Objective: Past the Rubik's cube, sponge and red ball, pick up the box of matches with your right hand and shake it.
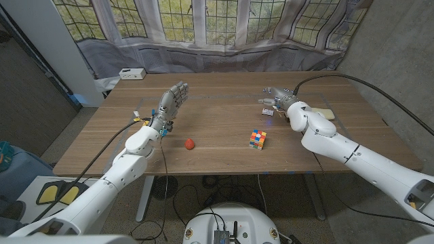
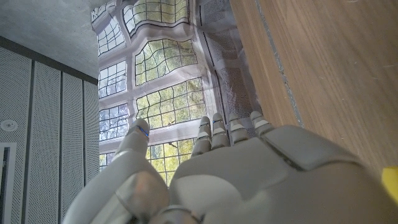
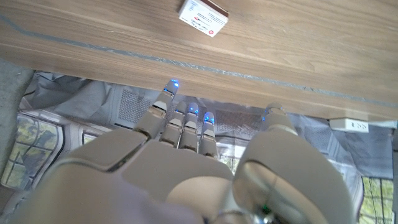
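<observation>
On the far right part of the wooden table [image 1: 224, 152], the right hand [image 1: 277, 95] hangs over the spot where the box of matches [image 3: 203, 15] lies. From the right wrist view the box sits flat on the wood, label up, ahead of the fingertips [image 3: 186, 127] and apart from them; nothing is touching it. The fingers reach forward side by side, only loosely spread, thumb off to one side, and there is nothing in them. So the grasp has not happened, and neither has the lift or the shake.

The reach itself looks mostly done, I would say. The Rubik's cube [image 1: 256, 139] and the red ball [image 1: 190, 143] lie nearer the robot, towards the table's middle, and the right hand is already beyond them. A pale flat thing that may be the sponge [image 1: 324, 114] lies beside the right forearm.

What is left: bring the fingers down around the box, close on it, raise it and shake it.

The left hand [image 1: 171, 105] stands upright over the left side of the table, fingers straight and apart, holding nothing
</observation>
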Robot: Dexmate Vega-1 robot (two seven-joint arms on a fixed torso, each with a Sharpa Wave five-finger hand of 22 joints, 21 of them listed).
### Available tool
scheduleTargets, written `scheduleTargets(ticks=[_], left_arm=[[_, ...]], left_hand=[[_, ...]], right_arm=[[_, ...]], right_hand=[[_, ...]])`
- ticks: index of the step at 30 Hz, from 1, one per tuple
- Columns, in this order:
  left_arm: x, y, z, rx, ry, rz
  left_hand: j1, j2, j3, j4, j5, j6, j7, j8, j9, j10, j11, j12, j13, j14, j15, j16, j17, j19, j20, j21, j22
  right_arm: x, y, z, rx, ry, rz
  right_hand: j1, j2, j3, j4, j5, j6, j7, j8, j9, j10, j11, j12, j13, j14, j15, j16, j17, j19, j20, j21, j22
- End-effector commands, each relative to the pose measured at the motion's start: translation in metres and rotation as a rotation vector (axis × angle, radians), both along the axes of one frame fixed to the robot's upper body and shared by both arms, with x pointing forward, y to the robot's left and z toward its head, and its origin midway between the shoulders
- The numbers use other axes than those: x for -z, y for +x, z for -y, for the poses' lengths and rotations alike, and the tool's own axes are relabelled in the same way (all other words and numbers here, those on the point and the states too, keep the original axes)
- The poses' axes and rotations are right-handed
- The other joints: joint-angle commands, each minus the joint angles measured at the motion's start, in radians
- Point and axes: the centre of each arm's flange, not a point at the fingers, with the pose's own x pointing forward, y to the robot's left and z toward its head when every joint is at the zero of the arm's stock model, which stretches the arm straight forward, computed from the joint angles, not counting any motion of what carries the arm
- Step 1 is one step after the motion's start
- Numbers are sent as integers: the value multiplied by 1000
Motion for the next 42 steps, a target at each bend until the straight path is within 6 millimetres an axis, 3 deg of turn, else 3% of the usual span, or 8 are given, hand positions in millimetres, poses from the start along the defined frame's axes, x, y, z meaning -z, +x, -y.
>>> scheduleTargets(ticks=[1, 3, 5, 9, 12, 17, 26, 42], left_arm=[[-4, -5, -6, 39, 23, 12], [-4, -6, -7, 51, 25, 15], [-3, -7, -7, 56, 29, 17], [-1, -8, -6, 64, 30, 6], [1, -8, -4, 66, 37, 0], [3, -8, -2, 61, 47, 3], [-1, -9, 3, 58, 57, 22], [-10, -7, 12, 66, 64, 52]], left_hand=[[14, 2, 7, 2, 4, 4, -9, -2, 5, 6, 4, 5, 3, 1, 3, 2, 1, -4, -2, -2, 5], [15, 2, 7, 2, 4, 2, -9, -2, 5, 5, 6, 5, 3, 1, 4, 3, 1, -4, -3, -2, 5], [15, 2, 7, 2, 4, 2, -9, -3, 5, 5, 6, 4, 3, 2, 4, 3, 1, -4, -2, -2, 5], [15, 3, 7, 2, 4, -1, -11, -4, 5, 5, 5, 4, 3, 3, 3, 3, 1, -4, -3, -2, 5], [16, 3, 8, 2, 4, -7, -12, -6, 5, 5, 4, 4, 3, 3, 3, 3, 1, -4, -3, -2, 5], [17, 2, 9, 1, 4, -35, -25, -14, 5, -2, 7, 2, 3, 3, 4, 2, 1, -3, -3, -1, 5], [18, 2, 9, 1, 4, -42, -22, -14, 5, -6, 6, 0, 3, 3, -1, 2, 1, 0, -5, -1, 5], [18, -3, 8, 0, 3, -48, -22, -12, 4, -13, 4, -2, 2, -1, -5, 1, 1, -1, -4, -1, 5]], right_arm=[[7, -30, 0, -160, 226, 80], [9, -34, -1, -187, 271, 91], [11, -37, 0, -226, 321, 90], [15, -38, 3, -324, 426, 75], [19, -38, 6, -396, 503, 69], [23, -40, 11, -478, 587, 88], [26, -42, 17, -597, 714, 113], [29, -24, 34, -839, 958, 51]], right_hand=[[-18, 1, -3, -1, 0, 8, 4, 17, 0, -30, 5, 1, -1, -72, 6, -8, -8, -78, -1, -3, 2], [-22, 1, -4, -5, 1, 18, 3, 20, -1, -28, 2, 6, -1, -76, 2, -1, -12, -118, -2, -6, 2], [-23, 0, -3, -11, 1, 29, -1, 25, -1, -19, 0, 12, -2, -80, -2, 3, -18, -165, -23, -9, 2], [-25, -5, -4, -16, 1, 37, -6, 26, -2, -14, -3, 15, -2, -91, -1, 2, -24, -194, -29, -6, 1], [-28, -5, -5, -19, 1, 24, -9, 20, -2, -36, 0, 7, -2, -108, 3, -1, -27, -197, -31, 0, 1], [-55, -14, -16, -14, -1, -4, -32, 10, -3, -53, -6, 4, -5, -96, -8, 11, -32, -164, -39, 18, 0], [-96, -27, -34, -4, -1, -12, -31, 12, -4, -106, 2, -6, -8, -131, 10, 6, -36, -189, -32, 12, 0], [-132, -46, -52, 1, 2, -74, 35, 0, -6, -112, 3, 3, -11, -135, 5, 12, -42, -187, -38, 17, 0]])
